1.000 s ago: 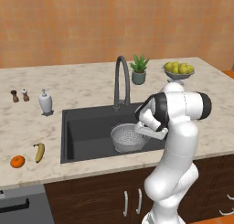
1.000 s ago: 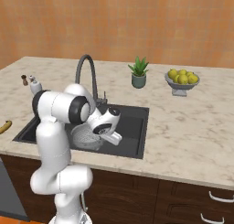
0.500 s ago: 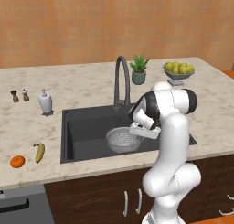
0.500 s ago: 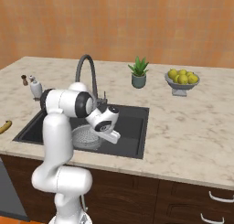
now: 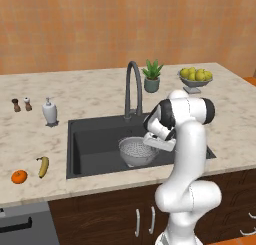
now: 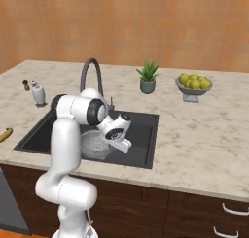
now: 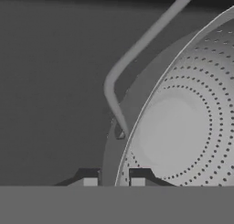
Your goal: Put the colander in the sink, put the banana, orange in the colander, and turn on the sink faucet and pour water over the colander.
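Note:
The silvery perforated colander [image 5: 135, 151] is inside the black sink [image 5: 92, 136], right of its middle. My gripper [image 5: 149, 142] is shut on the colander's right rim. In the hand view the two fingertips [image 7: 90, 182] stand on either side of the rolled rim of the colander [image 7: 183, 127], whose wire handle arches toward the top of that view. The dark gooseneck faucet [image 5: 132, 87] rises behind the basin. On the counter left of the sink lie the banana [image 5: 43, 166] and the orange [image 5: 19, 176]. The right base view has the colander [image 6: 95, 144], gripper [image 6: 112, 144] and banana [image 6: 5, 134].
A white soap dispenser [image 5: 49, 111] and two small shakers [image 5: 21, 104] stand at the back left. A potted plant [image 5: 152, 77] and a footed bowl of yellow-green fruit [image 5: 195, 77] sit behind the sink to the right.
The arm has drawn in and carried the colander a little leftward and lower in the sink. The fruit on the counter has not moved.

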You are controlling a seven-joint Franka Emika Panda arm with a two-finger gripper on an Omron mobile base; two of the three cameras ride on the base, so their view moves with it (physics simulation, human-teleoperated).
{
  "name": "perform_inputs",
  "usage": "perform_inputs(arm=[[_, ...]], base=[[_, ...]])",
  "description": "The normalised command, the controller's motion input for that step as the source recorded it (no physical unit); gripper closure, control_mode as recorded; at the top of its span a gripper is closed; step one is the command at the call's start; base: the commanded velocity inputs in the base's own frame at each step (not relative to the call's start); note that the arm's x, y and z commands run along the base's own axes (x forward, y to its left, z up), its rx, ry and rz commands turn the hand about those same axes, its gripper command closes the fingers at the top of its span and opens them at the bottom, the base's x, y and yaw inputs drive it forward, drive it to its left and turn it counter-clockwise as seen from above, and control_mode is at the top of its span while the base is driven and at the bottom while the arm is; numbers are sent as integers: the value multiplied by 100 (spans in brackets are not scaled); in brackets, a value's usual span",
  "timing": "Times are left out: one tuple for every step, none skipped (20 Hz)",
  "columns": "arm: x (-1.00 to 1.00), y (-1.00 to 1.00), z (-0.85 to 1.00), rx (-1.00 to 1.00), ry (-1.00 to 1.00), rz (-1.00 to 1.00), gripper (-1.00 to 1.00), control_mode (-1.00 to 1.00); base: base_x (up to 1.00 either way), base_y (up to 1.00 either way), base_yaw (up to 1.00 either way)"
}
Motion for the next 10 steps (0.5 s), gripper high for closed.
perform_inputs(arm=[[0,-6,-9,5,-14,3,100,-100],[0,0,-8,3,-13,2,-100,-100],[0,0,-6,3,-13,2,-100,-100],[0,0,-4,3,-13,2,-100,-100],[0,0,-5,3,-12,2,-100,-100],[0,-2,-6,3,-12,2,-100,-100],[0,-4,-9,2,-10,2,-100,-100],[0,-6,-11,2,-10,1,-100,-100],[0,-8,-6,3,-11,1,-100,-100],[-6,-12,0,4,-13,2,-100,-100]], base=[[0,0,0],[0,0,0],[0,0,0],[0,0,0],[0,0,0],[0,0,0],[0,0,0],[0,0,0],[0,0,0],[0,0,0]])
